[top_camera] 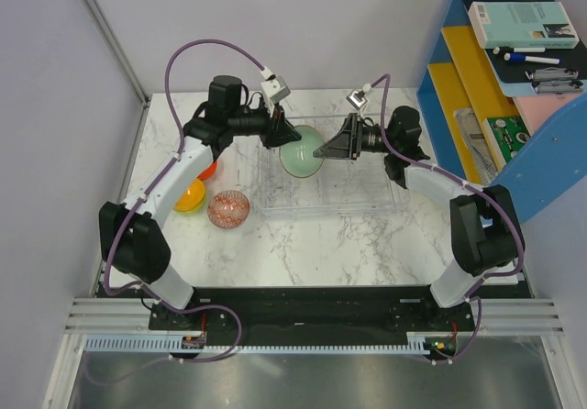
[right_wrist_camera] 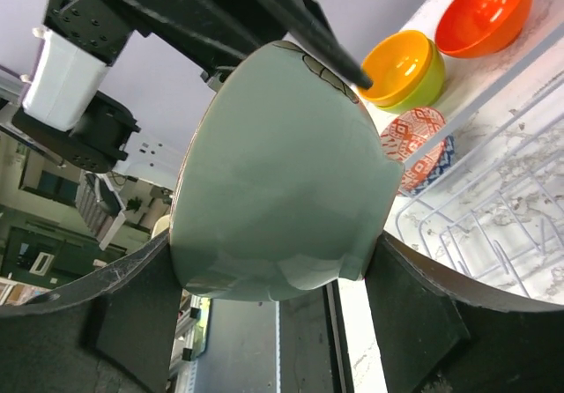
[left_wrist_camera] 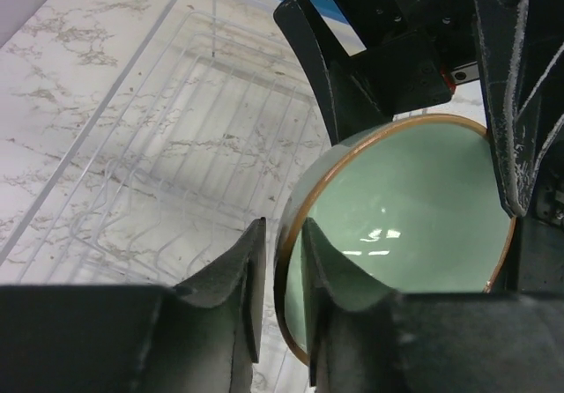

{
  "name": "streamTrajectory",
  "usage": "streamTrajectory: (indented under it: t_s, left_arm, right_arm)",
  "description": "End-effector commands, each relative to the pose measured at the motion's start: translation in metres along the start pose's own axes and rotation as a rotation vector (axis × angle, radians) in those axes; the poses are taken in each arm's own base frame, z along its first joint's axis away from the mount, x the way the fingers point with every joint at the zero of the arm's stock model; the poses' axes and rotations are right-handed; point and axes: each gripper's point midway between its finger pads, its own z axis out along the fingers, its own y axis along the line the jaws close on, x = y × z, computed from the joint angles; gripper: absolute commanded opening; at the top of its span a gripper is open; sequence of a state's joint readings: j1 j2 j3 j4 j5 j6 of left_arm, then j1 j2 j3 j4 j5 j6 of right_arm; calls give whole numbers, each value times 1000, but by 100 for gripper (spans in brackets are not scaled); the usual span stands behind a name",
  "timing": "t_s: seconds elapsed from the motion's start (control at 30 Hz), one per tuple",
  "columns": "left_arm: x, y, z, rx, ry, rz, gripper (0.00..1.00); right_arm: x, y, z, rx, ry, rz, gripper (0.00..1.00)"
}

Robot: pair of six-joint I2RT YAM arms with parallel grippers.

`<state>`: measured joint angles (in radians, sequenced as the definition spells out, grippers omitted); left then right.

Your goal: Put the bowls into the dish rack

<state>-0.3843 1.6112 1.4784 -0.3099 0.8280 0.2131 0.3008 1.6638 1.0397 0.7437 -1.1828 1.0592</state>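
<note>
Grey-green bowl (top_camera: 301,152) btwn L fingers (left_wrist_camera: 238,296) + R fingers (right_wrist_camera: 132,314) (over rack (top_camera: 358,196))

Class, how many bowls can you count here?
6: the pale green bowl held above the dish rack; left of it, the red-orange bowl, orange-yellow bowl nested in the lime bowl, and two patterned bowls.

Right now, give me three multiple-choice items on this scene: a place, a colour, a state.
1. The pale green bowl is: A) held above the dish rack; B) flat on the floor; C) inside a drawer.
2. The bowl nested in the lime green bowl is: A) blue; B) orange-yellow; C) white.
3. The right claw is: A) wide open, touching nothing; B) gripping a cup; C) closed across the pale green bowl.
A, it hangs over the rack; B, the orange-yellow bowl sits inside it; C, its fingers press the bowl's sides.
</note>
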Motion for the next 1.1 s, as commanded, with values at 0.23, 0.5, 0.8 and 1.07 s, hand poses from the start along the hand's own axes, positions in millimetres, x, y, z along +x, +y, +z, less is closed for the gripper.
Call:
streamTrajectory:
  t_s: [0.23, 0.5, 0.8, 1.07]
  left_arm:
    - [-15, 37, -33, -140, -56, -32, 100]
    - [41, 91, -126, -383, -19, -249, 100]
    - [102, 88, -175, -407, 55, -314, 100]
    - [135, 79, -191, -447, 74, -331, 100]
  right_arm:
    - [-9, -11, -1, 133, 13, -185, 0]
    - [-49, -60, -28, 533, 76, -382, 0]
    - [-85, -99, -70, 890, 292, -639, 0]
    - [-100, -120, -90, 1091, 418, -809, 0]
